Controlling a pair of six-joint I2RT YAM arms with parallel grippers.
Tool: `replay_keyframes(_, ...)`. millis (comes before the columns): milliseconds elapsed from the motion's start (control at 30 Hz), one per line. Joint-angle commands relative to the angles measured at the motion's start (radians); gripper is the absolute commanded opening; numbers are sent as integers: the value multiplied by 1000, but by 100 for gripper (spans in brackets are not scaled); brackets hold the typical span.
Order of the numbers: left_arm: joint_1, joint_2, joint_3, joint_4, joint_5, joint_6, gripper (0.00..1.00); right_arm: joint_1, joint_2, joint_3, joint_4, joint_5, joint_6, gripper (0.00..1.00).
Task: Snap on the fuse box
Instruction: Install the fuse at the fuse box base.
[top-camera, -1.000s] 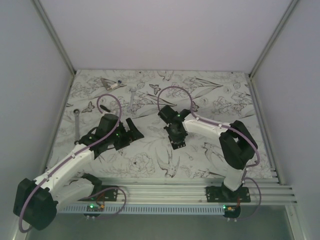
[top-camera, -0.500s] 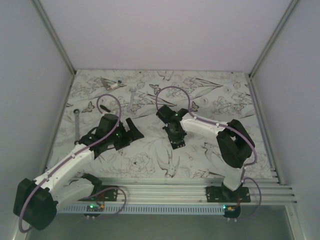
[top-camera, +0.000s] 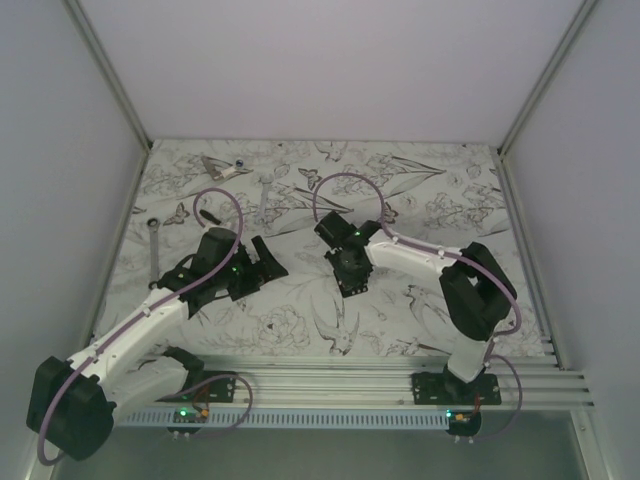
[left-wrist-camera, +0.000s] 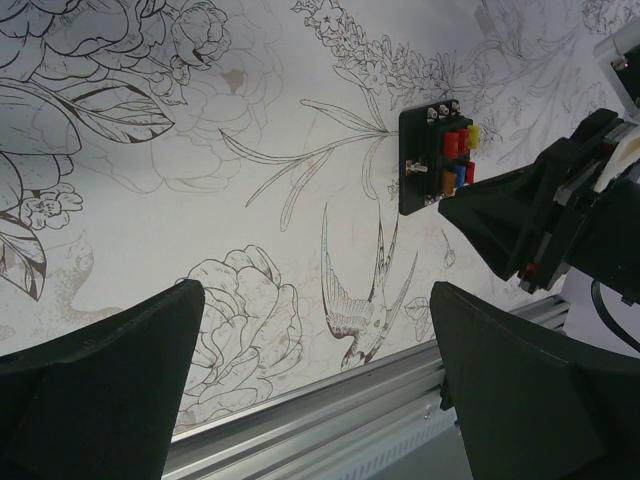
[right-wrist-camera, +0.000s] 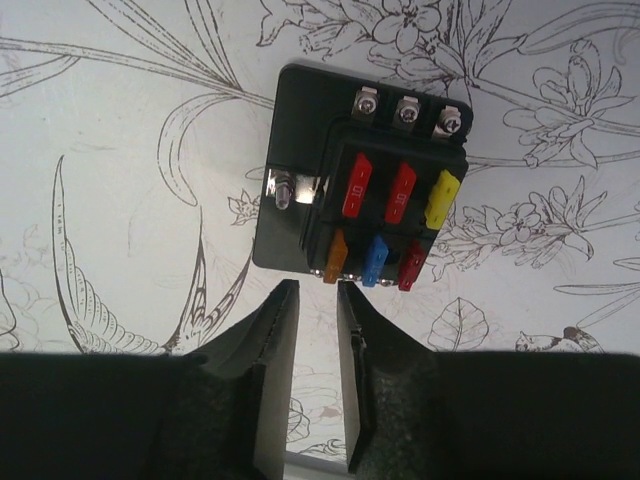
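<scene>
- Right tool (right-wrist-camera: 315, 295): its two fingers stand a narrow slit apart and clamp nothing. Their tips sit just short of the near edge of the fuse box (right-wrist-camera: 360, 190); whether they touch it cannot be told.
- Fuse box: it lies flat, fuses up, on the floral tabletop (right-wrist-camera: 120, 150), near the middle. It is close to square, slightly longer from the screw row to the fuse rows. The three-screw edge points away from the right tool and the fuse rows (red, red, yellow; orange, blue, red) point toward it. In the right wrist view the block is twisted a little clockwise.
- Left tool (left-wrist-camera: 315, 300): fingers spread wide and empty, well off to the box's side. In its camera the right tool covers the box's lower right corner.
- Overhead, the black box cannot be separated from the black right tool above it.
- A second ago the right tool's fingers were pressed together; now they have parted, and its wrist sits slightly further left. The left arm has not moved.
</scene>
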Motion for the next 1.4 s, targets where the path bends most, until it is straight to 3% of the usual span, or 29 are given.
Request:
replay_keyframes(0, 9, -11, -17, -17, 9, 0, 100, 13, -69, -18, 29, -2, 27, 30)
replay_keyframes(733, 9, -19, -19, -18, 12, -3, 100, -7, -50, -69, 131, 54, 63, 23)
replay_keyframes(1367, 9, -14, -16, -19, 16, -3, 100, -13, 62, -13, 60, 46, 35, 2)
